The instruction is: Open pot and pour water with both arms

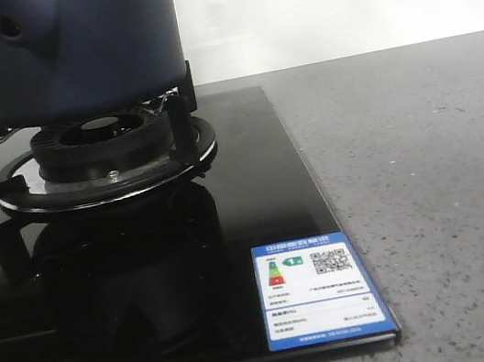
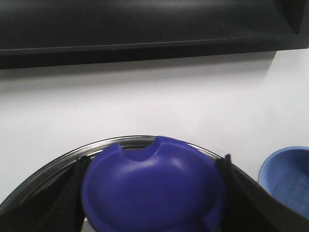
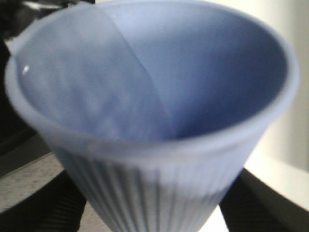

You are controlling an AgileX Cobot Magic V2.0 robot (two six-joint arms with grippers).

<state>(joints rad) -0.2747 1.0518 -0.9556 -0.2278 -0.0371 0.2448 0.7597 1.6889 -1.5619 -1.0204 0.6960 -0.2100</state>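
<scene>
Front view: the pot [image 1: 63, 53] sits on the burner [image 1: 103, 153] of a black glass stove [image 1: 192, 273] in the upper left of the frame, its top cut off by the edge, so whether it is covered cannot be told here. A side lug with a small hole shows at upper left. Grey counter [image 1: 432, 205] fills the right. Neither arm appears.

Left wrist view: the left end effector [image 2: 152, 193] is closed on a dark blue knob [image 2: 152, 186] at the bottom center, with a metal lid rim [image 2: 58, 162] curving behind it. A blue cup rim shows at the lower right edge.

Right wrist view: the right end effector [image 3: 149, 203] grips the ribbed light blue cup [image 3: 149, 111], which fills the frame; its fingers are dark shapes at the lower corners. Any water inside is hard to make out.

The lid seems lifted and the cup ready; next the cup needs tilting over the open pot.
</scene>
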